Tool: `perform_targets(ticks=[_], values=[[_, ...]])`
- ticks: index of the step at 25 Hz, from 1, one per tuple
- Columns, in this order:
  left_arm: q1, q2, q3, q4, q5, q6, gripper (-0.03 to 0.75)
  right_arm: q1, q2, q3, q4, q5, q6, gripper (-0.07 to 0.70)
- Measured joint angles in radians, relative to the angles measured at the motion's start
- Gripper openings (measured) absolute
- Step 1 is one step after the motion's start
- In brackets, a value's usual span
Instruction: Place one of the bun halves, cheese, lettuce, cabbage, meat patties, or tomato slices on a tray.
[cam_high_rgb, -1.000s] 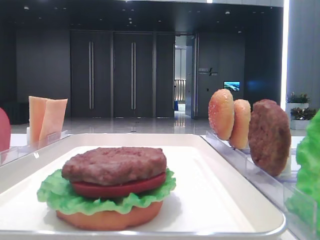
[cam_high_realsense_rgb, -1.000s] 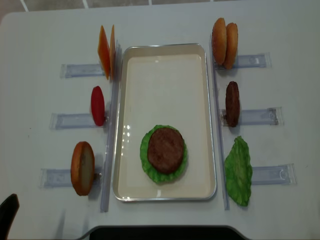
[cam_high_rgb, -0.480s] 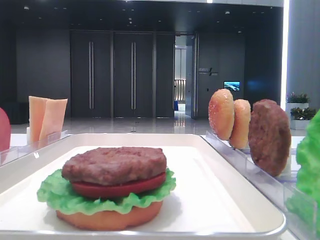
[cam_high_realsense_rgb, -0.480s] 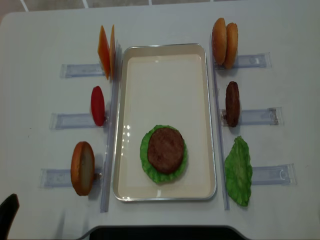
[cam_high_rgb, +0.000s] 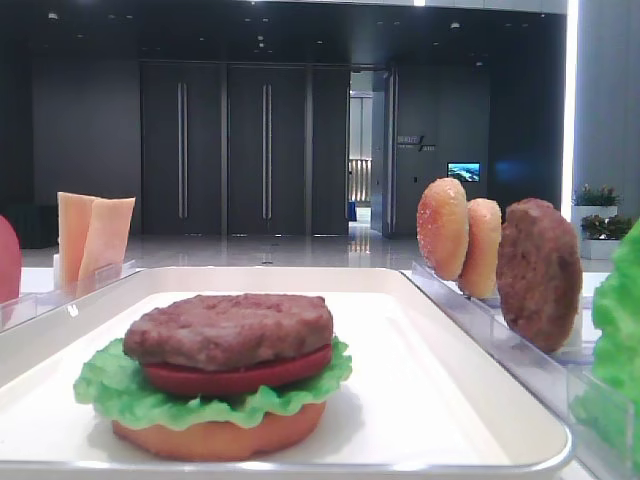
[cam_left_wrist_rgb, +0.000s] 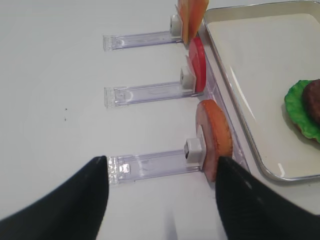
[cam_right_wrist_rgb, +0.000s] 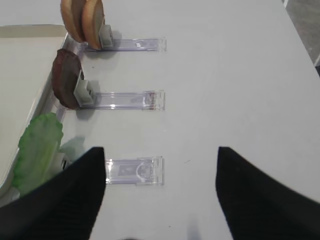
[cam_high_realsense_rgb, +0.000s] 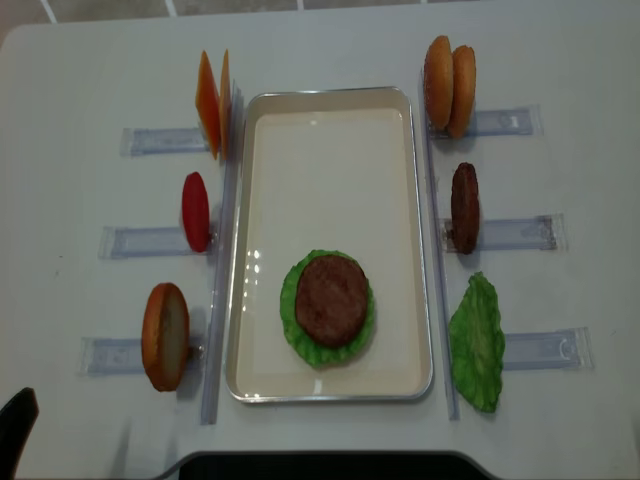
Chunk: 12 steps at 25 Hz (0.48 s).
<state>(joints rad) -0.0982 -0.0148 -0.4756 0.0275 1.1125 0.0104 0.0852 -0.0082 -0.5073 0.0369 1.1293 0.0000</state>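
Note:
On the near half of the white tray (cam_high_realsense_rgb: 330, 97) sits a stack: a flat bun half (cam_high_rgb: 215, 437), lettuce (cam_high_realsense_rgb: 289, 300), a tomato slice (cam_high_rgb: 235, 376) and a meat patty (cam_high_realsense_rgb: 331, 298) on top. In clear racks stand cheese (cam_high_realsense_rgb: 212, 103), a tomato slice (cam_high_realsense_rgb: 195, 211) and a bun half (cam_high_realsense_rgb: 165, 336) on the left, and two bun halves (cam_high_realsense_rgb: 449, 85), a patty (cam_high_realsense_rgb: 464, 207) and lettuce (cam_high_realsense_rgb: 477, 342) on the right. My left gripper (cam_left_wrist_rgb: 161, 200) is open and empty near the left bun's rack. My right gripper (cam_right_wrist_rgb: 161, 192) is open and empty in front of the lettuce's rack.
Narrow clear racks (cam_high_realsense_rgb: 155, 141) lie crosswise on the white table on both sides of the tray. A dark edge (cam_high_realsense_rgb: 320, 465) runs along the near side of the table. One black finger (cam_high_realsense_rgb: 15, 430) of the left gripper shows at the near left corner.

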Motion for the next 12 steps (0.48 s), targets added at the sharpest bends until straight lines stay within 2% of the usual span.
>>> perform_targets(ticks=[12], values=[[0.0, 0.0, 0.0, 0.0, 0.0, 0.0, 0.513, -0.135, 0.0, 0.0, 0.005, 0.0, 0.0, 0.452]])
